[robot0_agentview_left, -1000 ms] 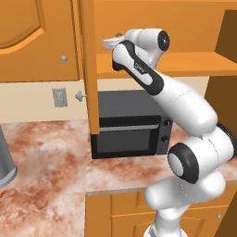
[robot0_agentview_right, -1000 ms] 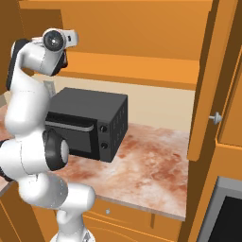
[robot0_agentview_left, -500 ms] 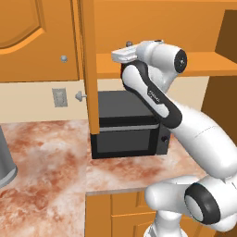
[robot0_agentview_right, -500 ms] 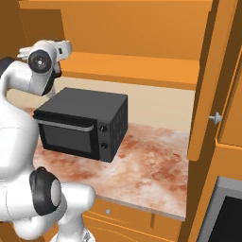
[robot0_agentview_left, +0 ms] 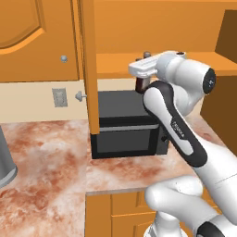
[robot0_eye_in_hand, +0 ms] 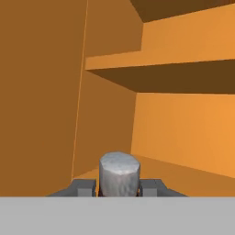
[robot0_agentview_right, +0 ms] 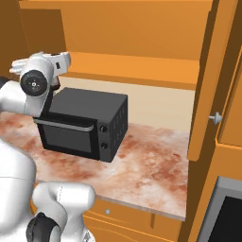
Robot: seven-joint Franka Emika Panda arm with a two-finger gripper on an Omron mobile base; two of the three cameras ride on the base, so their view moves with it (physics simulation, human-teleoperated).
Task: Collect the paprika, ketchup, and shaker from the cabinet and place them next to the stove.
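My gripper [robot0_agentview_left: 142,74] is shut on the ketchup [robot0_agentview_left: 140,86], a dark reddish-brown bottle whose small grey cap sticks up above the hand. It hangs in front of the open cabinet's lower shelf [robot0_agentview_left: 194,62], above the black microwave. The hand view shows the grey cap of the ketchup [robot0_eye_in_hand: 119,170] held between my gripper's [robot0_eye_in_hand: 119,186] two dark tips, with the orange cabinet interior [robot0_eye_in_hand: 183,128] behind. My white hand sits at the upper left of the right base view. The black stove's corner [robot0_agentview_right: 230,215] is at that view's lower right. Paprika and shaker are out of view.
The black microwave [robot0_agentview_left: 125,127] stands on the marbled counter [robot0_agentview_left: 51,152] right under the hand. An open cabinet door [robot0_agentview_left: 88,69] hangs to the hand's left, another open door [robot0_agentview_right: 208,85] with a knob to the right. A grey cylinder [robot0_agentview_left: 4,159] stands at far left.
The hand has moved right and slightly down along the shelf front with the bottle in it, and the elbow has swung out toward the camera. The grip has stayed the same.
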